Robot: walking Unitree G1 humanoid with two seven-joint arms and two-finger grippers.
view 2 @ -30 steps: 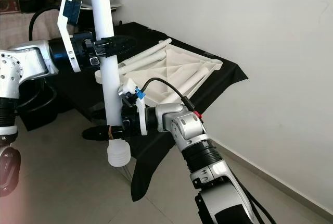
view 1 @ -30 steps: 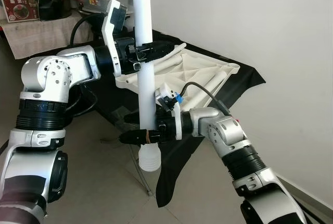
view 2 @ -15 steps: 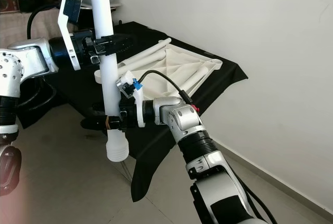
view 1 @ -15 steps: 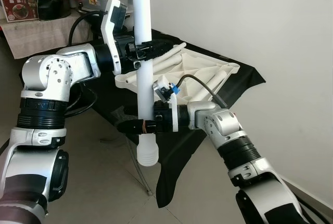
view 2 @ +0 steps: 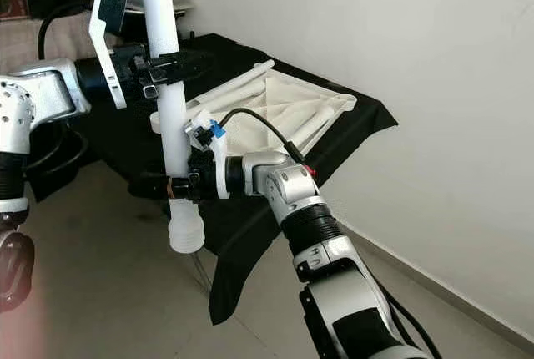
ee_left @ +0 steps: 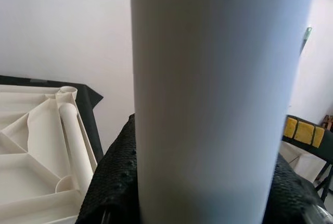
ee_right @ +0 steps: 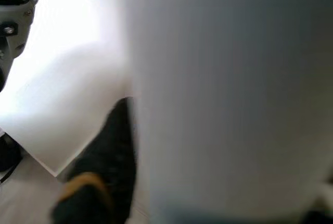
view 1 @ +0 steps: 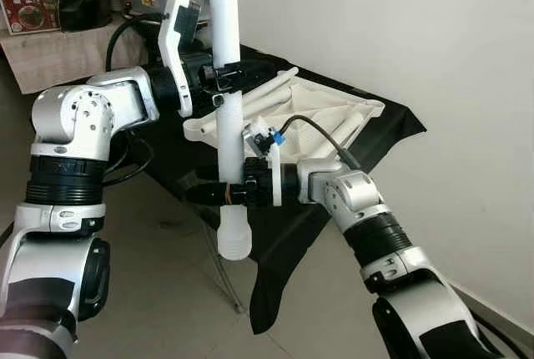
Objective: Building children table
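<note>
A long white table leg (view 1: 227, 117) stands upright in front of me, its ribbed screw end (view 1: 234, 242) pointing down above the floor. My left gripper (view 1: 229, 75) is shut on the leg high up. My right gripper (view 1: 219, 194) is shut on it low down, just above the ribbed end. Behind the leg, the white table top (view 1: 325, 113) lies upside down on a black-draped stand (view 1: 400, 129). In the left wrist view the leg (ee_left: 218, 94) sits between black fingers (ee_left: 112, 182). In the right wrist view the leg (ee_right: 234, 94) is pressed against a finger (ee_right: 104, 172).
More white legs (view 1: 269, 92) lie across the upturned table top. A cluttered shelf with boxes (view 1: 33, 0) stands at the back left. A white wall is close on the right. Black cloth hangs off the stand to the tiled floor (view 1: 150, 292).
Both grippers have lifted the leg a little and shifted it slightly left. The right arm's elbow has risen with it. Both grips are unchanged.
</note>
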